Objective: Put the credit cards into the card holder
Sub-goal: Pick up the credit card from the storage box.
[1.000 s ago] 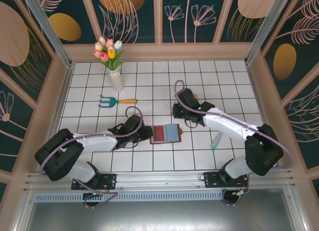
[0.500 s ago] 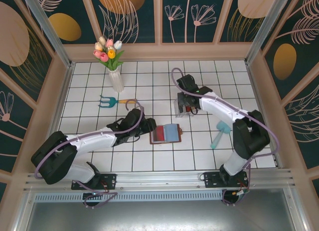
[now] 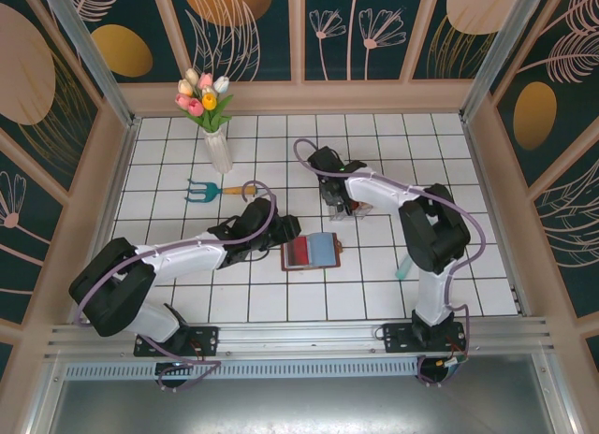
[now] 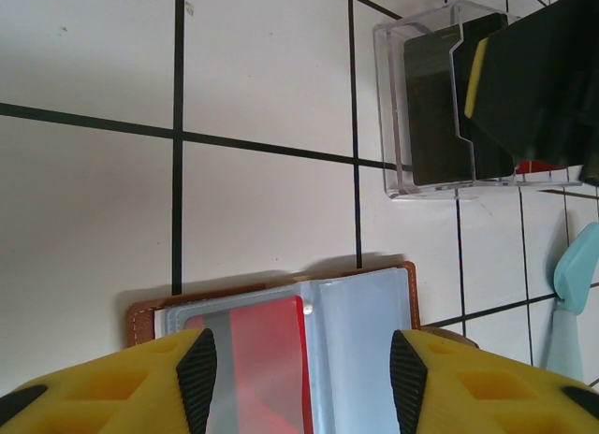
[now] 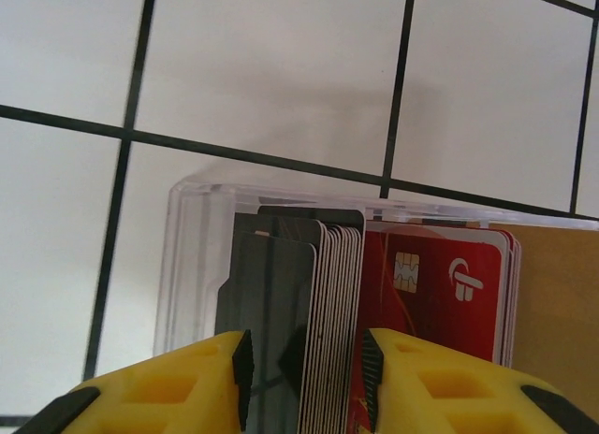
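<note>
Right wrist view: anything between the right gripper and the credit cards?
Nothing visible. The right gripper hangs right at the credit cards, jaws open either side of the stack standing in the clear rack, whose wall shows beyond the cards.

left wrist view: wallet (image 4: 281, 312) cut off at the bottom, its lower sides behind the left fingers (image 4: 131, 392); a blurred dark shape (image 4: 547, 79) hides the rack's (image 4: 395, 107) right end. right wrist view: cards' (image 5: 430, 298) lower ends cut off.
</note>
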Action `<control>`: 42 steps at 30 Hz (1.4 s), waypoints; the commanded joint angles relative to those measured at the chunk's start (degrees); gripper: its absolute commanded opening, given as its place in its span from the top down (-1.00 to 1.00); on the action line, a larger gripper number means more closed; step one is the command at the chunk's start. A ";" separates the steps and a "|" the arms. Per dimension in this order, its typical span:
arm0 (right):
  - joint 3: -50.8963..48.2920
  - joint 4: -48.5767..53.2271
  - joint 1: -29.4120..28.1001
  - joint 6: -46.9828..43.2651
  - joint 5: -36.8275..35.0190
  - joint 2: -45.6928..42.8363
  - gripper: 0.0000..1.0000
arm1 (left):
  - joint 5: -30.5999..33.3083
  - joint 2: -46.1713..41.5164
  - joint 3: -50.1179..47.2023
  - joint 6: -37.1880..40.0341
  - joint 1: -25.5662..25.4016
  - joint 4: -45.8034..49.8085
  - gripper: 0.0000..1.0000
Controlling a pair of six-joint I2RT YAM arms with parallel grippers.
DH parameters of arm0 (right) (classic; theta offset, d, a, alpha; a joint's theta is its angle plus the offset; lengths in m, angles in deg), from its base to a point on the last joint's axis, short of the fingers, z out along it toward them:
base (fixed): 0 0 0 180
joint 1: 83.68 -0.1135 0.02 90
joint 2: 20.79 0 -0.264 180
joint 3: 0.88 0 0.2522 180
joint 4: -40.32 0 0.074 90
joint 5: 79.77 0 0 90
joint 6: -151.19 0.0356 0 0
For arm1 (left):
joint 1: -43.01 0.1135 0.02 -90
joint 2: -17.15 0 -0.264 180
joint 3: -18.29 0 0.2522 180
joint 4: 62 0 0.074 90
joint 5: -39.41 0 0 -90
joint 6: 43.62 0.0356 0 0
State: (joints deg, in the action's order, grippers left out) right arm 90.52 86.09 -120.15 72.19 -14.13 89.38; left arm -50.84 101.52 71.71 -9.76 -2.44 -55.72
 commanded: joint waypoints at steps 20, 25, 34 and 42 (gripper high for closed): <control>1.83 3.36 -2.37 -0.13 -13.00 -0.46 0.47 | 2.40 -2.04 -1.88 -0.75 -0.43 -1.04 -0.10; 1.37 3.32 -2.34 0.15 -12.97 -1.53 0.53 | 2.27 -1.90 -2.00 -0.74 -0.43 -0.91 -0.10; 1.50 3.77 -2.38 0.24 -13.00 -4.09 0.76 | 2.05 -1.85 -2.07 -0.97 -0.35 -0.91 -0.10; 2.77 5.59 -2.45 2.44 -5.77 -8.60 0.93 | 2.10 -2.45 -2.04 -0.90 -0.40 -0.78 -0.10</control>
State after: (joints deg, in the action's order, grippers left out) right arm 91.51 88.87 -122.47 72.96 -23.05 85.09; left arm -49.40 100.54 69.96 -10.26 -2.44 -55.72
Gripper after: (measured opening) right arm 0.059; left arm 0.549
